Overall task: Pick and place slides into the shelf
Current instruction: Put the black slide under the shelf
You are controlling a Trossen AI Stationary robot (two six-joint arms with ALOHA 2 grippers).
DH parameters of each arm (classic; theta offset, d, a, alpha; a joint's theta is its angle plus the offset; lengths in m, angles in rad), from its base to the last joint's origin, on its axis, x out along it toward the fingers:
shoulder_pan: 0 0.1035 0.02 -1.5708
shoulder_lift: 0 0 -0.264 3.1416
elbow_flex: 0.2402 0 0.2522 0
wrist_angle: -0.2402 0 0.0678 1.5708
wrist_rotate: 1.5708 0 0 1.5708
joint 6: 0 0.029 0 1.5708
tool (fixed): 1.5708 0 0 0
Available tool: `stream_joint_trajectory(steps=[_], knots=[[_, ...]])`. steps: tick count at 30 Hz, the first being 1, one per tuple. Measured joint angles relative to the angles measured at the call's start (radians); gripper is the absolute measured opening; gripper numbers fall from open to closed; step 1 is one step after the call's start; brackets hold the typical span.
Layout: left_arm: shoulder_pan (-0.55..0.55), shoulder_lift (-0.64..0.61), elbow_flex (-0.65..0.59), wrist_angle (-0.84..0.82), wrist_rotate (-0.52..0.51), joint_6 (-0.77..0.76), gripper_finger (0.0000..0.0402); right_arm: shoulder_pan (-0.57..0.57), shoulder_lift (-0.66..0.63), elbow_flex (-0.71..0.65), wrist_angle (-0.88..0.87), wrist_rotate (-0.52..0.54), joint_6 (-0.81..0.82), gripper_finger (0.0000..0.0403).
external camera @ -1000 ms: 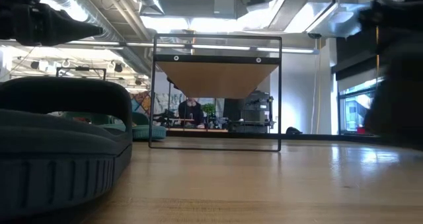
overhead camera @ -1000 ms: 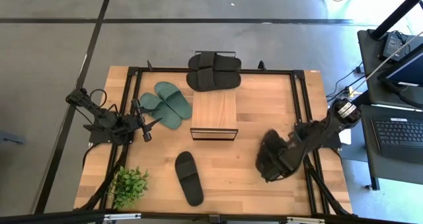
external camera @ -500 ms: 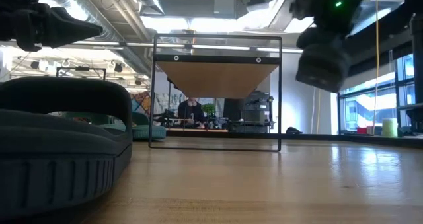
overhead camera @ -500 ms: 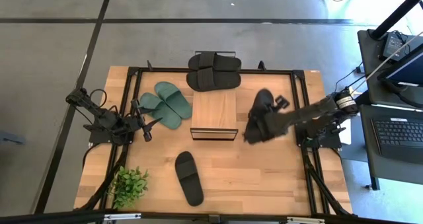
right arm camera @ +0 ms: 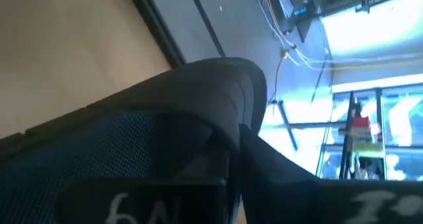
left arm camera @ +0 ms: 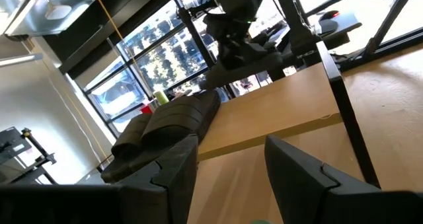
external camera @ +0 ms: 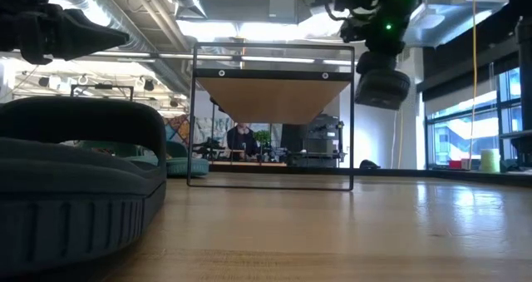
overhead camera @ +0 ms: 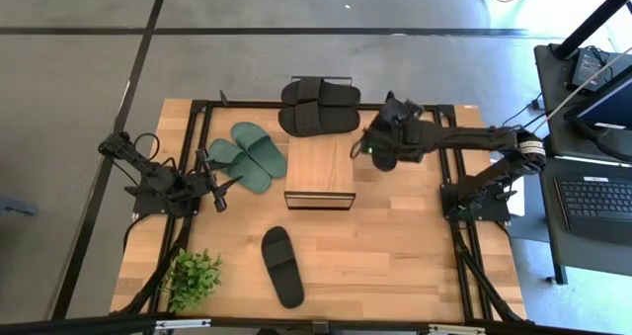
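Note:
My right gripper is shut on a black slide and holds it in the air by the shelf's far right corner; the low view shows the gripper level with the shelf's plank top. Two black slides lie side by side on top of the shelf's far end. Two dark green slides lie flat left of the shelf. One black slide lies sole down near the table's near edge. My left gripper waits open beside the green slides. My right gripper has the black slide pinched, with the broad strap lying in front of the fingers; one finger shows beside it and the slide hides the other. The slide hangs below the gripper, lifted clear of the table and the shelf.
A small potted plant stands at the near left corner. Black frame rails run along the table's sides. The near black slide fills the low view's left foreground. Bare wood lies right of and nearer than the shelf.
My right gripper has carried the black slide up from the table's near right part toward the far edge and the left, and it now stands beside the shelf's far right corner. The slide is now lifted clear of the table and has turned with the arm.

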State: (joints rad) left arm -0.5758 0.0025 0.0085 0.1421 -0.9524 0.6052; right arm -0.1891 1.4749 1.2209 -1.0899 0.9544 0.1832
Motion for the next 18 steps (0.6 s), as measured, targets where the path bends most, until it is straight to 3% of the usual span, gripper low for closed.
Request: stream_joint_trajectory(steps=[3,11,14,18], knots=[[0.000,0.000,0.000,0.000,0.000,0.000,0.0168,-0.060,-0.021,0.000,0.112,-0.063,-0.163,0.0013],[0.000,0.000,0.000,0.000,0.000,0.000,0.0168,-0.201,-0.029,-0.017,0.406,-0.350,-0.595,0.0013],[0.000,0.000,0.000,0.000,0.000,0.000,0.0168,-0.229,-0.029,-0.051,0.426,-0.387,-0.722,0.0013],[0.000,0.000,0.000,0.000,-0.007,0.000,0.0168,-0.257,-0.029,-0.123,0.426,-0.405,-0.743,0.0013]])
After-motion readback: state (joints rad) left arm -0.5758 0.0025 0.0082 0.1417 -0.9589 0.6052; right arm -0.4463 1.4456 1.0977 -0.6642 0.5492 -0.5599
